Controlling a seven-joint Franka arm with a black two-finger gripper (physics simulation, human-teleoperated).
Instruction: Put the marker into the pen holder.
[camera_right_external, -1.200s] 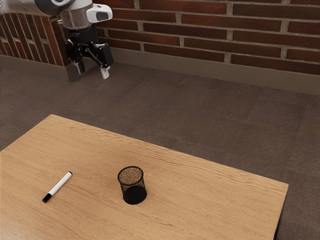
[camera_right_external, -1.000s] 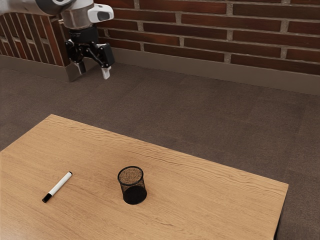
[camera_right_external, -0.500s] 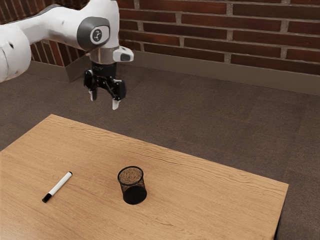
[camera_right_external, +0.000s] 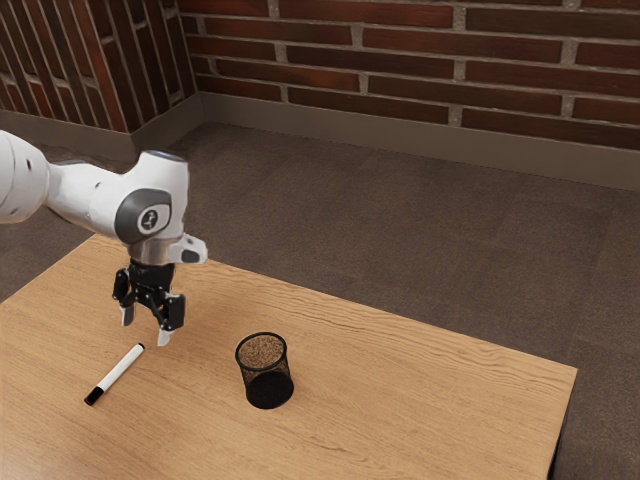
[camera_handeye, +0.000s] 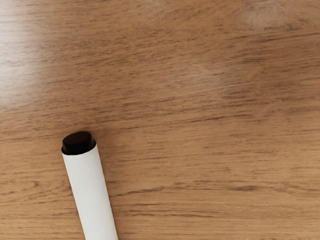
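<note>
My gripper (camera_right_external: 145, 330) is open above the table, with nothing between its fingers. Just beneath it in the exterior view lies the white marker (camera_right_external: 120, 369), its black cap toward the view's lower left. The wrist view has the black-tipped end of the marker (camera_handeye: 92, 192) on the wood. A black mesh pen holder (camera_right_external: 266, 385) stands upright to the exterior view's right of the gripper and marker, apart from both.
The wooden table (camera_right_external: 400, 400) has its far edge running down toward the exterior view's right. Beyond it are dark floor (camera_right_external: 420, 230) and a brick wall (camera_right_external: 400, 70).
The arm has come down and over the table, lowering my gripper close to the marker. Marker and pen holder have stayed where they were.
</note>
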